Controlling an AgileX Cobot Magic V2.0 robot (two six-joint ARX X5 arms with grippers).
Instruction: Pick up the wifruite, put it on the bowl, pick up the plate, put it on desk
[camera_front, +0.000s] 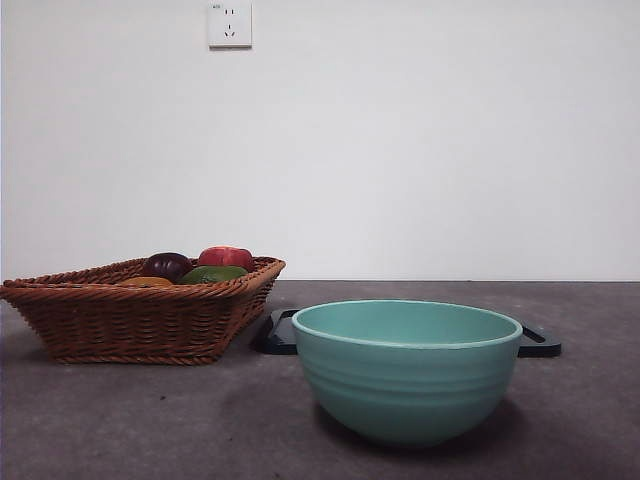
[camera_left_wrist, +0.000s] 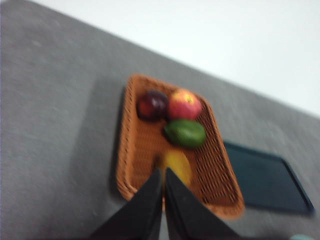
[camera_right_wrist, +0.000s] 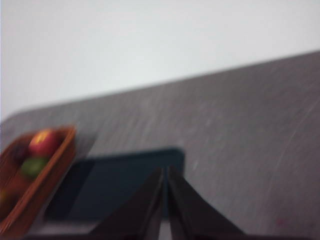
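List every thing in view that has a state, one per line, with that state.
wifruite: lying in the basket, not gripped.
basket: upright on the desk, holding four fruits.
bowl: upright, nothing visible inside.
dark tray: flat on the desk, bare.
left gripper: shut, in front of the basket.
right gripper: shut, in front of the tray.

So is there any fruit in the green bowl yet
Cannot tell: the front view hides the inside of the bowl, though four fruits lie in the basket in the left wrist view.
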